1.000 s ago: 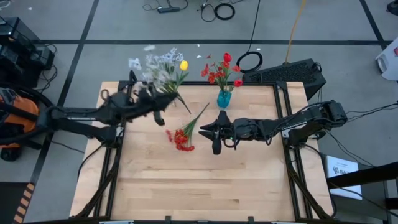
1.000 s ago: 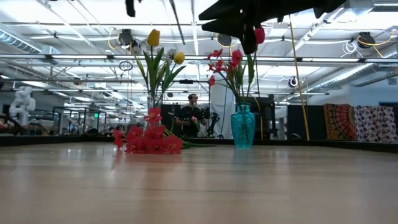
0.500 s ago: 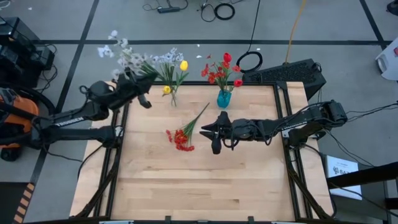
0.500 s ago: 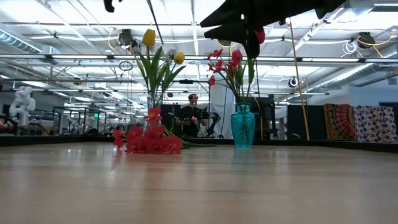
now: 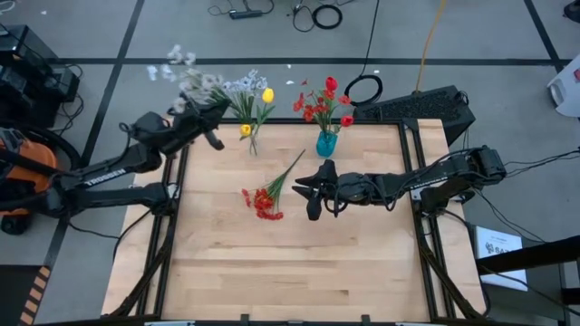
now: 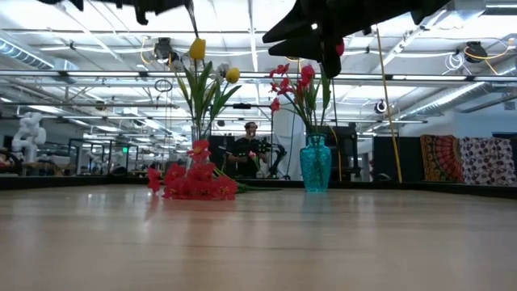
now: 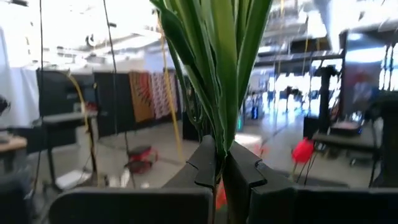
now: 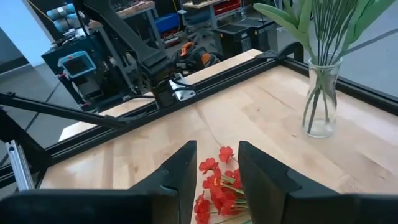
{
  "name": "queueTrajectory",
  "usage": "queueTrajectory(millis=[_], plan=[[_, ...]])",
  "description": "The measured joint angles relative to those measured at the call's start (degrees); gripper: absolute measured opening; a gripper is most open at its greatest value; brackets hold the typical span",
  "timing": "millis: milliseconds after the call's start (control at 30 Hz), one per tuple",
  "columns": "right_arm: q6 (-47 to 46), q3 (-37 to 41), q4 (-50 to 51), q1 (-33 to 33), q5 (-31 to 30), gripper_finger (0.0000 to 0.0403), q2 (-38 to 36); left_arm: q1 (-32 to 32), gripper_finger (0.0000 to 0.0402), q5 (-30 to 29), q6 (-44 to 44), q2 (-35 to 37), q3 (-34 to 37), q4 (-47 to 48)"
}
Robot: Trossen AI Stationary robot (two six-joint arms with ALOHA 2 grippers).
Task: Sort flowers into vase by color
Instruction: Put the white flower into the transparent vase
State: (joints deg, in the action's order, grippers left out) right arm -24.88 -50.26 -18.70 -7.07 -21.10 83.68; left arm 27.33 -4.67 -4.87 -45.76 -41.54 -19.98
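The left end effector (image 5: 210, 136) is clamped on the green stem of a pale white spray (image 5: 186, 77). In the left wrist view the fingers (image 7: 208, 163) pinch the stem and leaves, which run up and away from them. From above, the spray's long axis runs from the end effector out past the counter's (image 5: 290, 263) far-left corner, blossoms hanging over the floor.

The clear vase (image 5: 252, 145) w/ yellow tulips (image 5: 267, 94) and pale sprays stands just beside this end effector, on its side toward the counter's middle. The stem's gripped end is thus nearer the vase mouth than the blossoms are. Judged, the coming move turns on that: the stem must come upright and over the mouth.

The right end effector (image 5: 311, 193) hovers open above mid-counter. A red small-blossom spray (image 5: 265, 201) lies flat just beside it, toward the left arm. Its stem points diagonally back toward the teal vase (image 5: 326, 142), which holds red flowers (image 5: 326, 101). The right arm is clearly nearer that spray; approx. a short reach.
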Motion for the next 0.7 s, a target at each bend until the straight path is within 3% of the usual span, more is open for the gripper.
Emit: queueTrajectory(millis=[333,500,700], plan=[[0.00,0.00,0.22,0.00,-0.02,0.0110,0.00,4.29,0.0012,0.00,0.13,-6.63,3.91,-0.47],[0.00,0.00,0.27,0.02,-0.21,0.0110,0.00,7.07,0.0012,0.08,4.88,-9.11,5.98,-1.62],[0.02,-0.02,0.46,0.34,-1.83,0.0110,0.00,8.88,0.0012,3.21,5.62,-12.71,8.25,-6.12]])
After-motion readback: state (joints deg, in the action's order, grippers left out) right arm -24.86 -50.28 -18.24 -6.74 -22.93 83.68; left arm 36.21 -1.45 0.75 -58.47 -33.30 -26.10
